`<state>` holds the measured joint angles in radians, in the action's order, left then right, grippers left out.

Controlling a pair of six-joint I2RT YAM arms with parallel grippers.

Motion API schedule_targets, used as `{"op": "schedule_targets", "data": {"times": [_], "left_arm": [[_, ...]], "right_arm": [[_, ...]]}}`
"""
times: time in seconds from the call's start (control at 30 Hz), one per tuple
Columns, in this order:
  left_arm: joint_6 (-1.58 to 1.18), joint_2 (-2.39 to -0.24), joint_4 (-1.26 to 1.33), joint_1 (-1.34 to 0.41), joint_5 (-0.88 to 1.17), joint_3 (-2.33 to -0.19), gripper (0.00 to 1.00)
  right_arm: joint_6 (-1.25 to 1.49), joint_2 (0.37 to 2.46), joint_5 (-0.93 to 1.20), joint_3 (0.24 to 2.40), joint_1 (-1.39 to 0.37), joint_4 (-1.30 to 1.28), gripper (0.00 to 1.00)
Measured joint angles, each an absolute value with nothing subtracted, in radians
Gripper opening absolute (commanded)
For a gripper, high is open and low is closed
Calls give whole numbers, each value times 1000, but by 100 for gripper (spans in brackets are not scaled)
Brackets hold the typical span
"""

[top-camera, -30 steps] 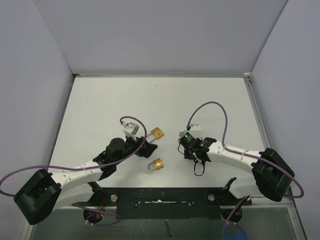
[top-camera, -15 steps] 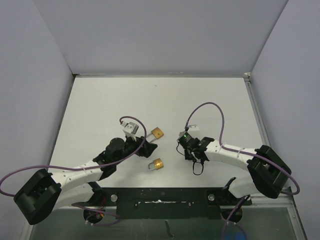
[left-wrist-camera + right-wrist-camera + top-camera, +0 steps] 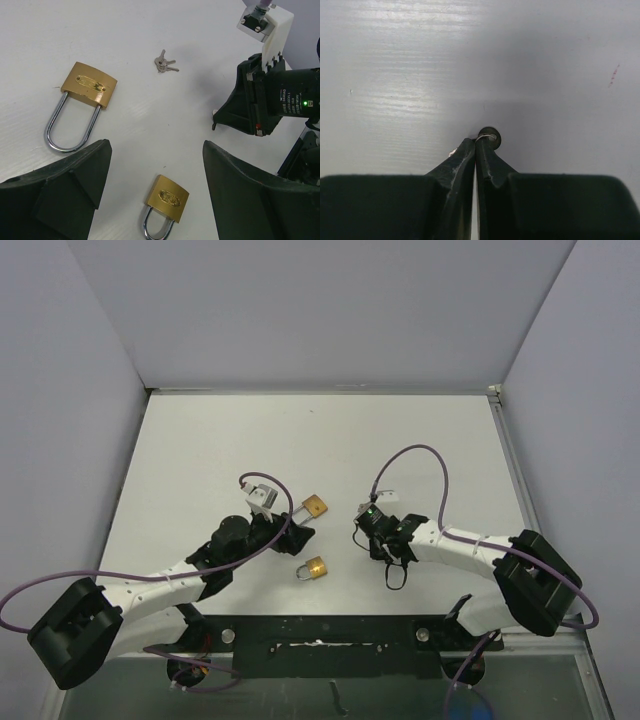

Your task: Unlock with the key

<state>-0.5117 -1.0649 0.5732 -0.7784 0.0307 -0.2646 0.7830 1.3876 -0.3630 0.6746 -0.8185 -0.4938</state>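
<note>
Your right tool (image 3: 476, 145) went from partly open to closed over the last second, and its arm slid slightly to the left. A small dark round piece with a thin wire loop sat at its pinched tips, but I could not tell whether it was gripped. In the left wrist view the key bunch (image 3: 165, 63) lay on the table (image 3: 100, 30), apart from that tool. Your left tool (image 3: 157, 155) stayed wide open, holding nothing. The large padlock (image 3: 89, 85) and the small padlock (image 3: 167, 198) had not moved.

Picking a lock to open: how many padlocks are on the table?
2: the far padlock lies beside the left tool; the near padlock lies alone, closer to the front. None appears hidden.
</note>
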Motion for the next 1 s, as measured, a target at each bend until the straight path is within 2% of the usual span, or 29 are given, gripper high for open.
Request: {"op": "schedule_targets", "data": {"times": [0.07,0.33,0.53,0.83,1.0], "left_arm": [[-512,-1065,573,-778,31,-265,73],[-512,-1065,573,-778,31,-265,73],[-506,-1065,589,-785,39,-265,73],[-433,-1109,689,-872,59,-264,73],[-349,-1176,834,-960,0,-242,73]], "right_arm": [[789,1388,-364,675,-818,-495,0],[797,1367,-396,675,-821,-514,0],[789,1200,-422,697,-838,-533,0],[765,1098,-419,757,-838,-528,0],[748,1078,-397,757,-839,-518,0]]}}
